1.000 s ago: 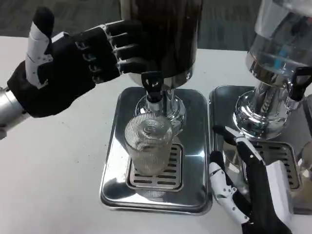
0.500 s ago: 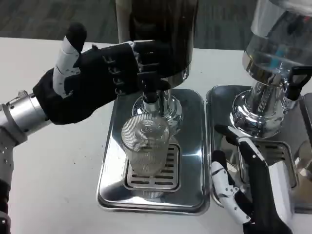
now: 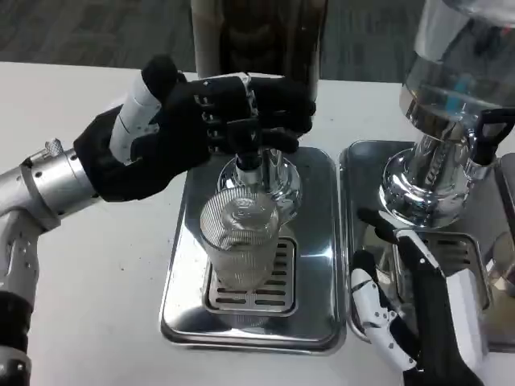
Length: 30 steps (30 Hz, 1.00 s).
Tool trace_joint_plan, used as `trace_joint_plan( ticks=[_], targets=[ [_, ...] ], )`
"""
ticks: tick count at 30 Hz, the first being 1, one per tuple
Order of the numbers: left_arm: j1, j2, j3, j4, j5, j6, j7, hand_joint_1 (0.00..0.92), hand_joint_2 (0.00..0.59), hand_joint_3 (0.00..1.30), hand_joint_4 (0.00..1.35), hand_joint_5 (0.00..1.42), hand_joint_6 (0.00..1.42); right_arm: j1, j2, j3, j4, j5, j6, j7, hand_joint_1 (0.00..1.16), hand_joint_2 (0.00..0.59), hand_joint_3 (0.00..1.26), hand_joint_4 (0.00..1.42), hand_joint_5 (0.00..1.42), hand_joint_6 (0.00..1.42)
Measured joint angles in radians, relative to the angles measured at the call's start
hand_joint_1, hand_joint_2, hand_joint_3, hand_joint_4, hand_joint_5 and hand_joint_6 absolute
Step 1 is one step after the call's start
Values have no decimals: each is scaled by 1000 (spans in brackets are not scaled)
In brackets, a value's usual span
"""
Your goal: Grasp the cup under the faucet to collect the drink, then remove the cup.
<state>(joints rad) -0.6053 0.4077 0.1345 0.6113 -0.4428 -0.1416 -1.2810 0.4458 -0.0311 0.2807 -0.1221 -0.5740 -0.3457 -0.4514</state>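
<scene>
A clear ribbed cup stands upright on the grate of a steel drip tray, directly under the black faucet of a dark drink dispenser. My left hand is raised at the faucet. Its thumb points up and its fingers reach across just behind the faucet's black lever, above the cup and not touching it. My right hand lies low at the right of the tray, fingers apart, holding nothing and a short way from the cup.
A second dispenser with a clear tank stands at the right on its own steel tray, right behind my right hand. Bare white table spreads to the left of the cup's tray.
My left hand has moved right and a little down, from beside the dispenser body to the faucet lever. The cup and my right hand have stayed in place.
</scene>
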Motion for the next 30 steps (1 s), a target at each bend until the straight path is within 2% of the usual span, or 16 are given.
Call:
trace_joint_plan(
  ticks=[30],
  targets=[
    [48,12,-48,-44,59,-236,14,0,77,293,200,171,255,8,-8,-2,-3,22,0,8,350,426,304,234,235,151]
  ],
)
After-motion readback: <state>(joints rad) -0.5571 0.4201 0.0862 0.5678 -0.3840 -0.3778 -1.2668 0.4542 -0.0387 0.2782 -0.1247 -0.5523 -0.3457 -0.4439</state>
